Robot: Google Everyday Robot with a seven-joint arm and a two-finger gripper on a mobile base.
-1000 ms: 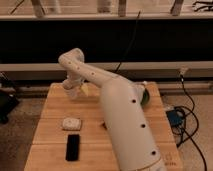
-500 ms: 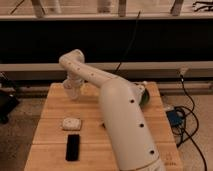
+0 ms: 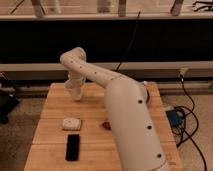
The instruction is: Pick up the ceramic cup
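Observation:
The ceramic cup (image 3: 75, 91) is a small white cup that tapers toward its base, at the far left of the wooden table (image 3: 52, 132). My gripper (image 3: 74, 84) is directly over it at the end of the white arm, right at the cup's rim. I cannot tell whether the cup stands on the table or hangs just above it. The green bowl (image 3: 146, 93) is almost wholly hidden behind the arm at the far right.
A flat white rounded-square object (image 3: 71, 123) lies left of centre, and a black flat rectangular object (image 3: 73, 147) lies in front of it. A small reddish item (image 3: 106, 125) sits beside the arm. Cables and a blue box (image 3: 175, 119) lie on the floor to the right.
The gripper and the cup have shifted slightly to the right near the table's far left edge. The other objects have not moved.

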